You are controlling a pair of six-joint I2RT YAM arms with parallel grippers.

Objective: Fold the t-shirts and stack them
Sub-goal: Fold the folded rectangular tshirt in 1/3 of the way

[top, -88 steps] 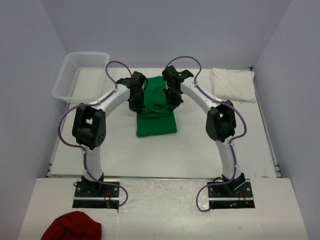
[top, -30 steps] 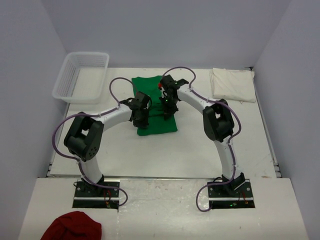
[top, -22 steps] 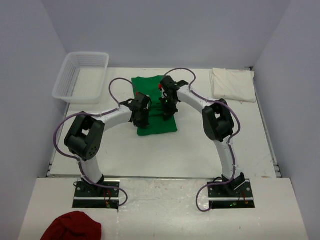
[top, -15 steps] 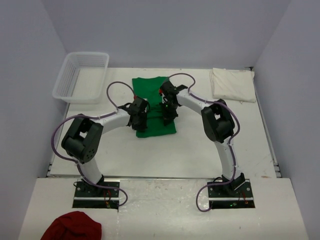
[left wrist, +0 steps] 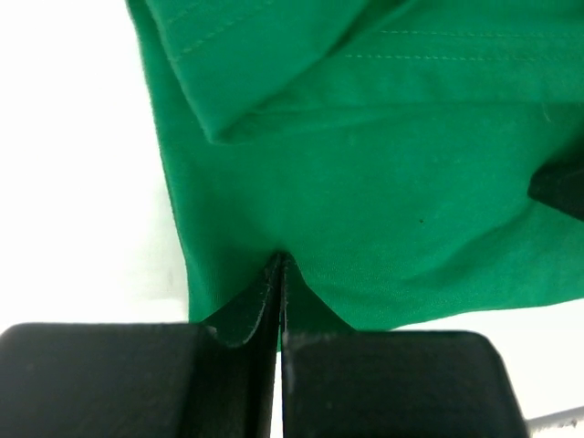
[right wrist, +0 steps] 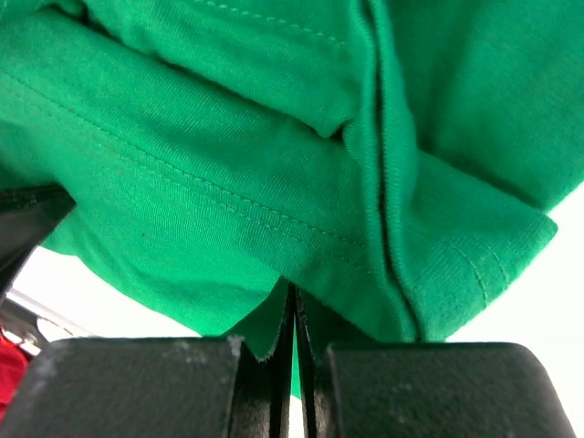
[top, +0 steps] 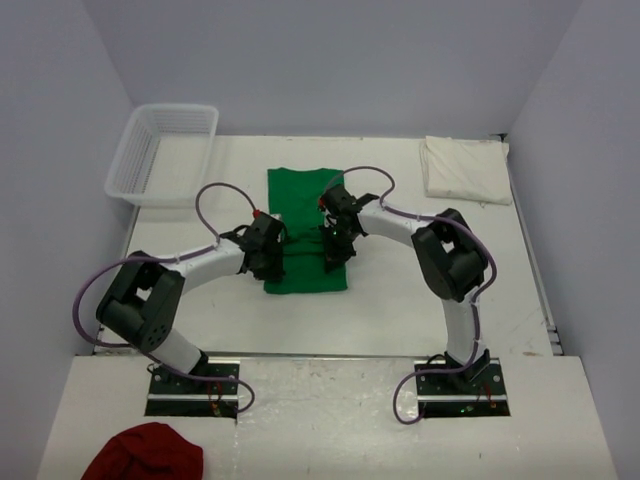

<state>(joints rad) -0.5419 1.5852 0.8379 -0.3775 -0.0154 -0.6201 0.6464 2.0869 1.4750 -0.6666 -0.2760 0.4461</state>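
Two shirts: a green shirt (top: 300,192) and a cream shirt (top: 464,168), both on the white table (top: 400,300).
Green shirt, place: middle of the table, its long side running from 12 o'clock to 6 o'clock; the far half lies flat and bare, the near half sits between the two grippers.
Left gripper (top: 272,258): at the green shirt's 9 o'clock edge, towards the near end; jaws pressed together with a pinch of green cloth between them.
Left wrist view: left gripper (left wrist: 278,266) clamps the cloth's edge; the green shirt (left wrist: 383,182) spreads away from the fingertips towards 12 o'clock, with a folded layer and stitched hem on top.
Right gripper (top: 334,248): at the green shirt's 3 o'clock edge, level with the other gripper; jaws closed on green cloth.
Right wrist view: right gripper (right wrist: 292,294) pinches a lower layer; the green shirt (right wrist: 219,173) lies in stacked folds above it, seams showing.
Cream shirt, place: folded at 2 o'clock from the green shirt, near the far right corner, well apart from both grippers.
Basket (top: 130,165): white plastic, at 10 o'clock from the green shirt.
Red cloth (top: 145,455): bunched at 7 o'clock, beyond the left arm's base.
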